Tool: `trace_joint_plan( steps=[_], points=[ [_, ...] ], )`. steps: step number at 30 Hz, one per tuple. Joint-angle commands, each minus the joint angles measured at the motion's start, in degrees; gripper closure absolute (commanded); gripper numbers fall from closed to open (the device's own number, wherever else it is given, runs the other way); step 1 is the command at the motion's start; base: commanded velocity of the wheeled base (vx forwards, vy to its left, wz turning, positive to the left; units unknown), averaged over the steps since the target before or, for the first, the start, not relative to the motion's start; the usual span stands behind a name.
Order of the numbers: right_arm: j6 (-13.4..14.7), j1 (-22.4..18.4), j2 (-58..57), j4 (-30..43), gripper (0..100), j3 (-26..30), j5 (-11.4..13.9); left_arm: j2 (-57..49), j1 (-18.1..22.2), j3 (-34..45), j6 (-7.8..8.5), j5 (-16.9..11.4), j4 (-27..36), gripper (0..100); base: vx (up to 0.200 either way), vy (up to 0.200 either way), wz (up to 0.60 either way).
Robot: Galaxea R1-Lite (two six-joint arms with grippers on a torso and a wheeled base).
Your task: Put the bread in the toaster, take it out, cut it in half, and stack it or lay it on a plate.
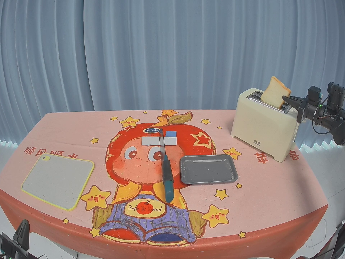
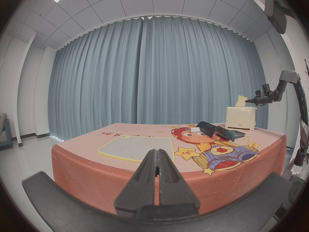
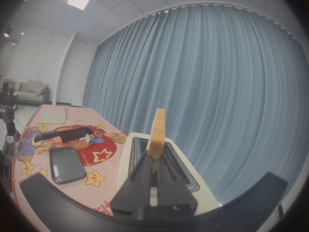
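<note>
A slice of bread (image 1: 275, 91) (image 3: 157, 132) stands on edge and tilted just over the slots of the cream toaster (image 1: 264, 126) (image 3: 124, 169) at the table's far right. My right gripper (image 1: 286, 98) (image 3: 156, 157) is shut on the slice's lower corner, coming in from the right. My left gripper (image 2: 157, 157) is shut on nothing, low in front of the table's near left edge. A grey plate (image 1: 208, 169) (image 3: 66, 165) lies mid-table. A blue-handled knife (image 1: 166, 166) (image 2: 215, 130) lies to the left of the plate.
A grey cutting board with a yellow rim (image 1: 57, 180) (image 2: 138, 147) lies at the near left. The knife's blade rests across a small white and blue block (image 1: 158, 140). A curtain hangs close behind the table and the toaster.
</note>
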Motion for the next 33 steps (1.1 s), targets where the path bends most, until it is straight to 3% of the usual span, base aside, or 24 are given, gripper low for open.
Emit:
trace_joint_plan(
  steps=[1,4,5,20,28,33],
  points=[
    [-0.02,-0.01,0.3,0.04,100,-0.21,0.03,-0.32,0.02,1.01,-0.02,0.04,-0.02,100,0.0,0.0,0.0],
    [-0.02,-0.01,0.3,0.04,100,-0.12,0.03,-0.32,0.02,1.01,-0.02,0.04,-0.02,100,0.0,0.0,0.0],
    [-0.02,-0.01,0.3,0.04,0,-0.04,0.03,-0.32,0.02,1.01,-0.02,0.04,-0.02,100,0.0,0.0,0.0],
    [1.04,0.07,-1.81,-0.05,0,-0.12,-0.41,-0.32,0.02,1.01,-0.02,0.04,-0.02,100,0.0,0.0,0.0],
    [9.21,0.16,-11.39,0.04,0,3.74,-0.59,-0.32,0.02,1.01,-0.02,0.04,-0.02,100,0.0,0.0,0.0],
    [9.74,-0.54,-16.32,-0.05,0,9.98,-1.47,-0.32,0.02,1.01,-0.02,0.04,-0.02,100,0.0,0.0,0.0]
  ],
)
